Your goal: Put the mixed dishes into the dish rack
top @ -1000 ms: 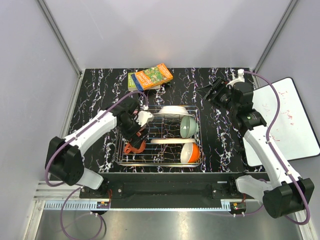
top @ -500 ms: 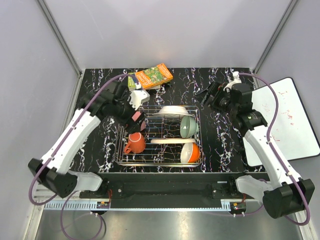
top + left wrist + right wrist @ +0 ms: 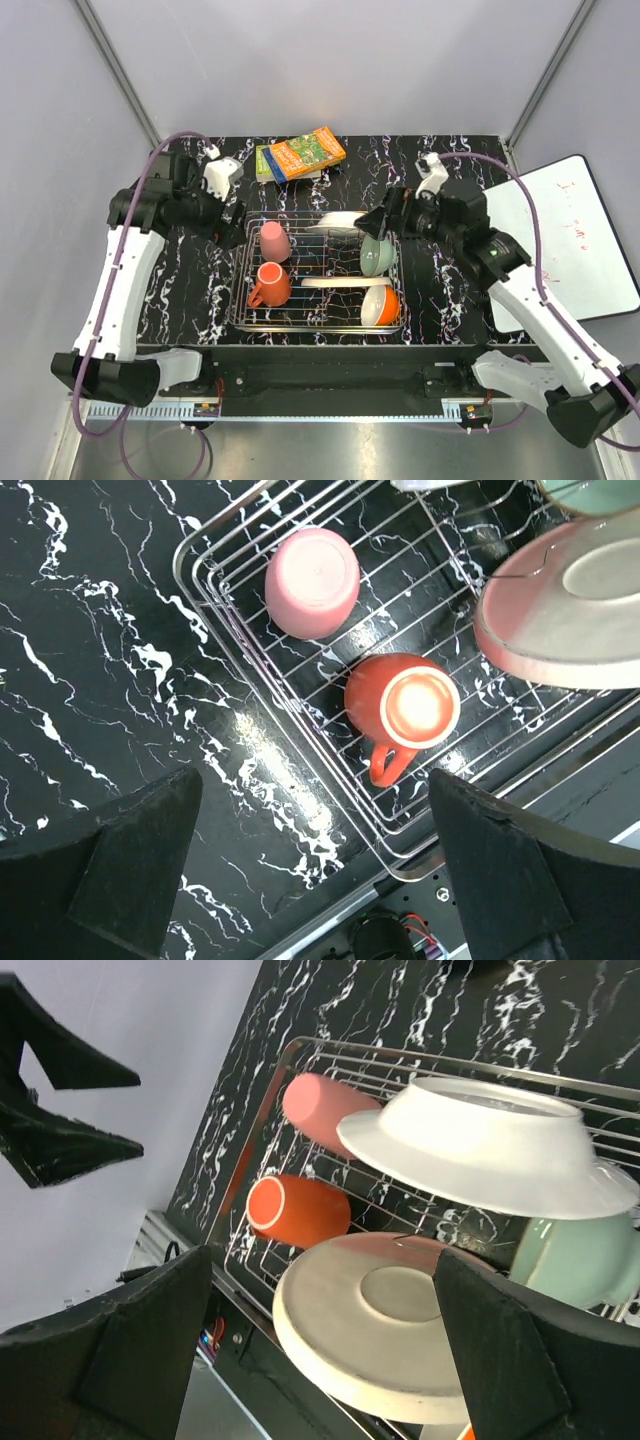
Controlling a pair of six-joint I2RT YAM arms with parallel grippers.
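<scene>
The dish rack (image 3: 316,256) holds all the mixed dishes I see. A pink cup (image 3: 273,241) and an orange-red mug (image 3: 271,285) lie at its left end. The white plate (image 3: 340,221), pink-and-cream plate (image 3: 335,283), pale green bowl (image 3: 378,253) and orange bowl (image 3: 380,305) stand toward its right. My left gripper (image 3: 228,215) hangs open just left of the rack's far corner, holding nothing; its view shows cup (image 3: 312,582) and mug (image 3: 405,702) below. My right gripper (image 3: 380,222) is open and empty above the rack's far right, facing white plate (image 3: 490,1145) and pink-and-cream plate (image 3: 390,1330).
Colourful books (image 3: 300,153) lie at the back of the black marble table, behind the rack. A white board (image 3: 560,230) lies off the table's right edge. Grey walls close in the left, right and back.
The pink cup now lies in the rack and my left gripper has pulled away up and left. My right gripper opened wide and swung left toward the rack.
</scene>
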